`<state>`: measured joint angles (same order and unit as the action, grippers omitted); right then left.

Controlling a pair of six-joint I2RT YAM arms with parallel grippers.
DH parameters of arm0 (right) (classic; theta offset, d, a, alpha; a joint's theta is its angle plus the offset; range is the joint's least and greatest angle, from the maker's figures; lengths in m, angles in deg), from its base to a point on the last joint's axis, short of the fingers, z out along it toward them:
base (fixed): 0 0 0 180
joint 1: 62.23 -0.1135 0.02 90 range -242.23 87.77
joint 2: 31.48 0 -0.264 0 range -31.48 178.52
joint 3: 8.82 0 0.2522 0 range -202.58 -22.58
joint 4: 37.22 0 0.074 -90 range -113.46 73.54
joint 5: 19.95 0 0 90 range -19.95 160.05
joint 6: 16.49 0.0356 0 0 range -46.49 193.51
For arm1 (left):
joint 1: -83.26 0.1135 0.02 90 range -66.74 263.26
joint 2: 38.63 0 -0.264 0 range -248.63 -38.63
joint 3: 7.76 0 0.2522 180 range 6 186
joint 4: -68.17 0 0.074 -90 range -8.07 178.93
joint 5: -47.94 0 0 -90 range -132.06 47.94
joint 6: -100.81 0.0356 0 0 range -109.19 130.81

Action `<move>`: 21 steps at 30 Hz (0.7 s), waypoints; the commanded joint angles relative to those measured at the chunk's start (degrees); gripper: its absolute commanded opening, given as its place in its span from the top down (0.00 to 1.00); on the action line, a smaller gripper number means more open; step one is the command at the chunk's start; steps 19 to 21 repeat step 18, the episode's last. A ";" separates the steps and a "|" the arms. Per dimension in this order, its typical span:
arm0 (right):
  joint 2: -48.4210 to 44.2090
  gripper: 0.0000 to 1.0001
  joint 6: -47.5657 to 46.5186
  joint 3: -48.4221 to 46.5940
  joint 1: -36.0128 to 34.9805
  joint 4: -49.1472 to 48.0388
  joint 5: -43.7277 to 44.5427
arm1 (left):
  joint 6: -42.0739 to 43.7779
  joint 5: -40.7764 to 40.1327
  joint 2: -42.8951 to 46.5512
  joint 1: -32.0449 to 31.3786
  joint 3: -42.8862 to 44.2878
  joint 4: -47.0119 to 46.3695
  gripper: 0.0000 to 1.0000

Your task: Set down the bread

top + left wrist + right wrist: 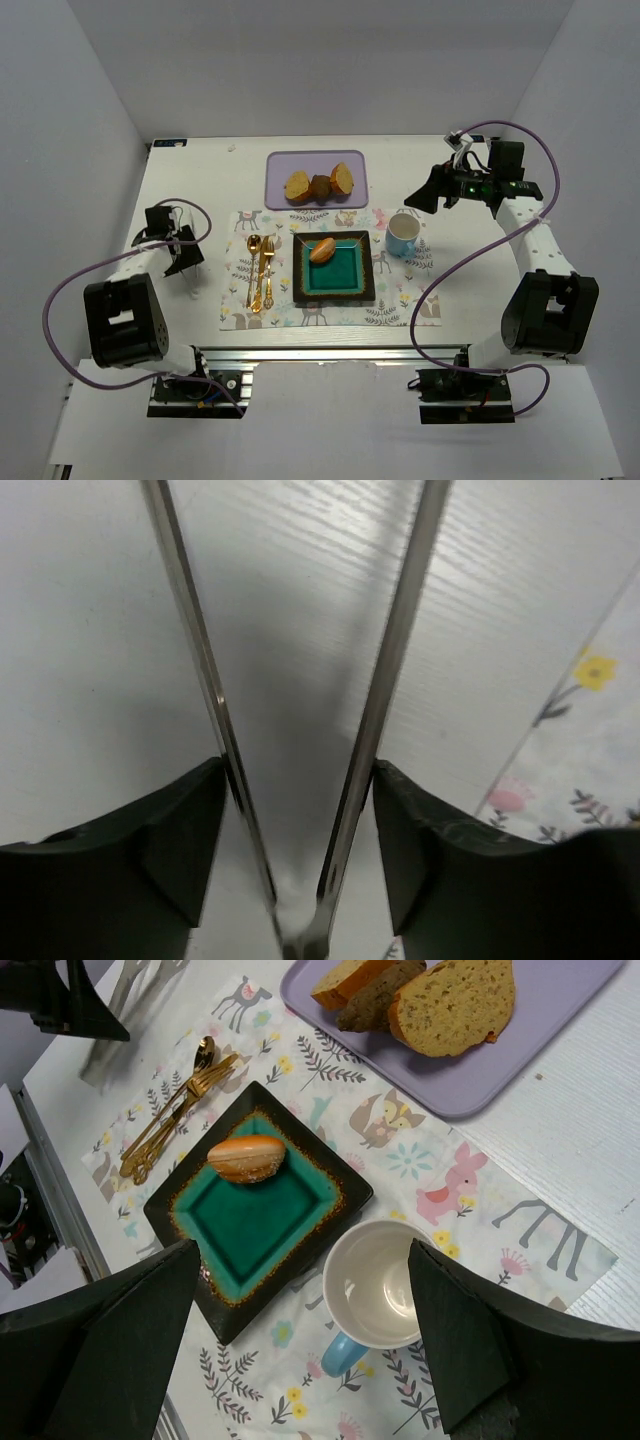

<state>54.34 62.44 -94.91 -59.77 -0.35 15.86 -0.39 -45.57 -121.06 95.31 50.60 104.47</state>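
Note:
The bread (pixel 322 250), a small golden-orange oval bun, lies on the far corner of the green square plate (pixel 345 280); the right wrist view shows the bun (pixel 246 1157) on the plate (pixel 255 1225) too. My right gripper (pixel 425 195) is open and empty, raised behind the blue cup (pixel 402 235); its open jaws (pixel 303 1260) frame the plate and cup from above. My left gripper (pixel 172 245) sits left of the placemat, fingers pressed on the two arms of metal tongs (pixel 390 670), low over the white table (pixel 300 770).
A purple tray (pixel 280 165) at the back holds two tan-yellow pieces (pixel 297 186) and a dark brown lump (pixel 320 187). Golden cutlery (pixel 260 268) lies left of the plate on the patterned placemat (pixel 400 300). White walls enclose the table.

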 commanded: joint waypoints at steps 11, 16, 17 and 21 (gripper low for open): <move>-3.11 0.11 10.08 -1.76 0.35 -1.48 12.07 | -3.12 3.42 6.04 2.62 -1.01 -0.14 0.02; -3.91 0.11 10.63 -0.53 0.44 -3.78 19.82 | -7.60 6.23 15.62 2.62 0.23 2.15 0.02; -3.99 0.11 10.63 -0.26 0.53 -4.04 19.92 | -8.56 7.02 18.25 2.62 0.05 2.06 0.02; -3.91 0.10 12.28 0.00 0.70 -5.43 19.74 | -9.01 8.85 19.40 2.54 -0.04 2.06 0.02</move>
